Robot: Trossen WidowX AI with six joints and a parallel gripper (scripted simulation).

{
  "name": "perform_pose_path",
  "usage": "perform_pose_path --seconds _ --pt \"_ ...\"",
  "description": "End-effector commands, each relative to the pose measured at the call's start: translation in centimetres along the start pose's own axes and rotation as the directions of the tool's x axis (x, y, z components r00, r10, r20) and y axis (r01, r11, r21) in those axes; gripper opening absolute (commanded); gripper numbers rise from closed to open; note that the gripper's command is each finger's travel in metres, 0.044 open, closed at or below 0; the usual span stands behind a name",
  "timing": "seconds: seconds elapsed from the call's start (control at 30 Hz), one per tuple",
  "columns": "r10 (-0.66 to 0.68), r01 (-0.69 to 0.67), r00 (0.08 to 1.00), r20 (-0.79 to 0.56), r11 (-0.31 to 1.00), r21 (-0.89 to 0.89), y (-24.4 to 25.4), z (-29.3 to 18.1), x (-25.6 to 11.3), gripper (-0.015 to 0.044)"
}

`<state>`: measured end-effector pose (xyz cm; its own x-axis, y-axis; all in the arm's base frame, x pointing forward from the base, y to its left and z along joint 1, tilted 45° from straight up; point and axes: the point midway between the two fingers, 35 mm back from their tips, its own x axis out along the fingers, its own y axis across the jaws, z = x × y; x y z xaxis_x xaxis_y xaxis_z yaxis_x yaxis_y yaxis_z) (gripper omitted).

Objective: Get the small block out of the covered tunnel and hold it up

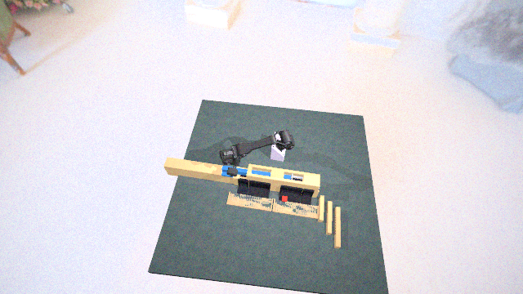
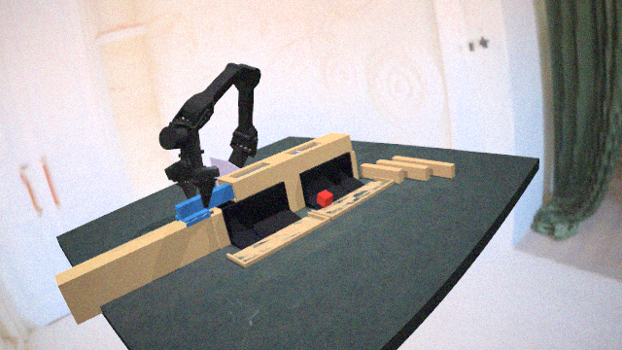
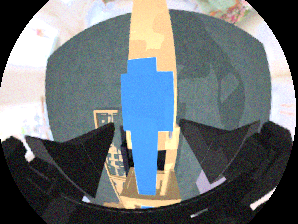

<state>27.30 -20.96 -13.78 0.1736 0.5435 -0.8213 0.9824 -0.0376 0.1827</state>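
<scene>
So the gripper (image 1: 232, 171) (image 2: 195, 194) (image 3: 148, 124) is spread nearly full width astride the blue handle (image 1: 225, 171) (image 2: 194, 208) (image 3: 147, 102), holding nothing. The red block (image 1: 284, 198) (image 2: 325, 198) sits at the tunnel's (image 1: 282, 171) (image 2: 293, 187) far side opening. If regripping, I'd center both fingers before squeezing; otherwise lift straight clear, then go for the block.

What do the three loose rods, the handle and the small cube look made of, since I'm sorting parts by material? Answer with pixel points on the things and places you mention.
Loose rods (image 1: 329, 218) (image 2: 408, 170): probably wood, matte, going by their tan colour.
Handle (image 1: 226, 168) (image 2: 200, 203) (image 3: 147, 100): perhaps plastic, uniformly blue; painted metal is possible.
Cube (image 1: 284, 198) (image 2: 325, 198): flat red, plastic or painted wood; I can't tell.
</scene>
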Motion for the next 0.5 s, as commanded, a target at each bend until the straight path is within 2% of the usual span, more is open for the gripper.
perform_pose_path --seconds 0.0,0.33,0.43,0.47 --pt "0.003 -0.003 1.000 0.003 1.000 -0.002 0.07 0.10 -0.17 0.0335" --pt "0.003 -0.003 1.000 0.003 1.000 -0.002 0.07 0.10 -0.17 0.0072" --pt "0.003 -0.003 1.000 0.003 1.000 -0.002 0.07 0.10 -0.17 0.0052" --pt "0.003 -0.003 1.000 0.003 1.000 -0.002 0.08 0.05 -0.17 0.0026"
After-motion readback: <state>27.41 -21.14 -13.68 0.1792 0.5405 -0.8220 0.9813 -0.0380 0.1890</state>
